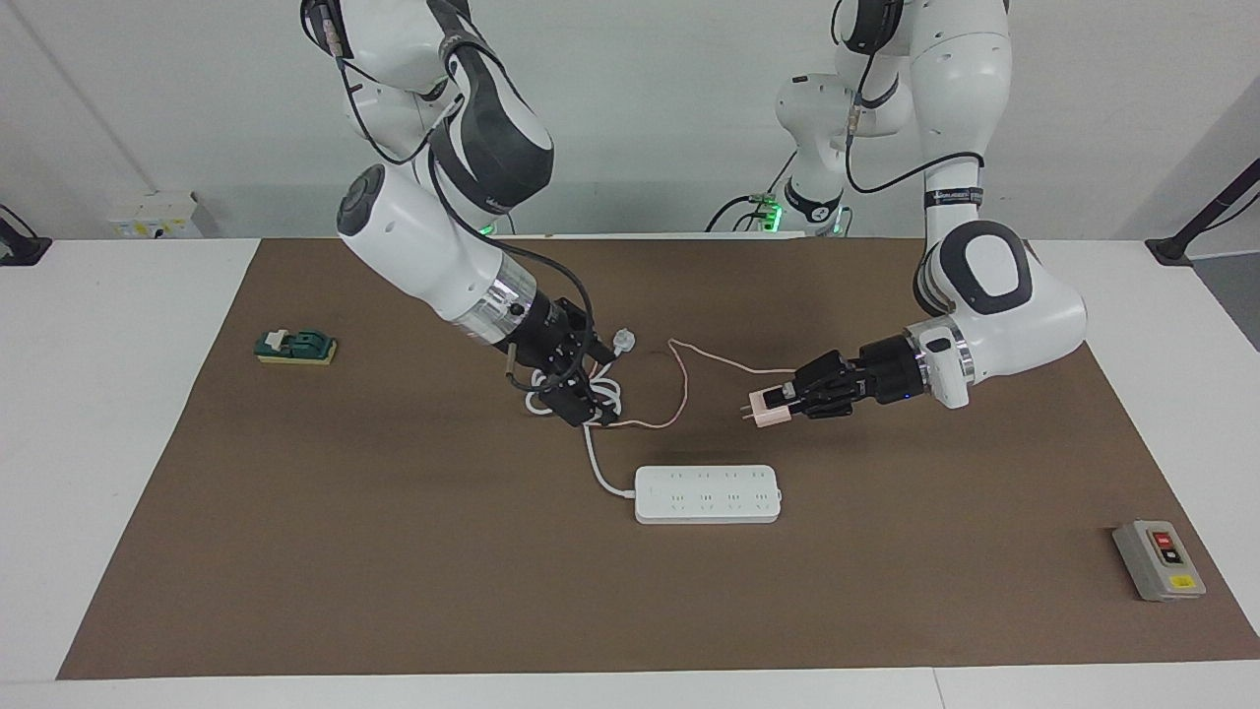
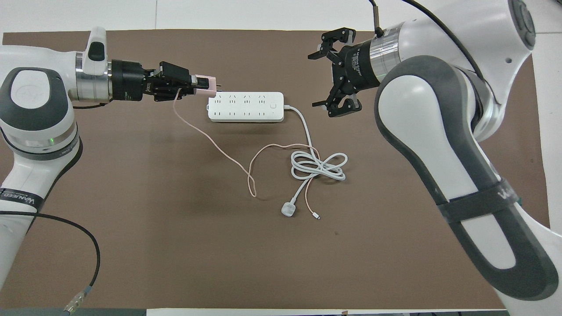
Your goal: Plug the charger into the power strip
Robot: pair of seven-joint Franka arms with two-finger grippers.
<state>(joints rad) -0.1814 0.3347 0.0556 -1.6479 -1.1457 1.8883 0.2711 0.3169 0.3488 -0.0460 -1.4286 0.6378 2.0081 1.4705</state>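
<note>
The pale pink charger (image 1: 766,408) is held in the air by my left gripper (image 1: 787,399), which is shut on it. Its prongs point sideways toward the right arm's end of the table. In the overhead view the charger (image 2: 207,84) sits just over the end of the white power strip (image 2: 245,106) that lies toward the left arm. The power strip (image 1: 707,493) lies flat on the mat. The thin pink cable (image 2: 219,149) trails from the charger to the mat. My right gripper (image 2: 317,81) is open and empty, raised over the strip's white cord (image 1: 598,463).
The strip's thick cord lies coiled (image 2: 318,166) with its round white plug (image 2: 288,210) nearer to the robots than the strip. A grey switch box (image 1: 1159,559) stands at the left arm's end. A small green block (image 1: 295,346) lies at the right arm's end.
</note>
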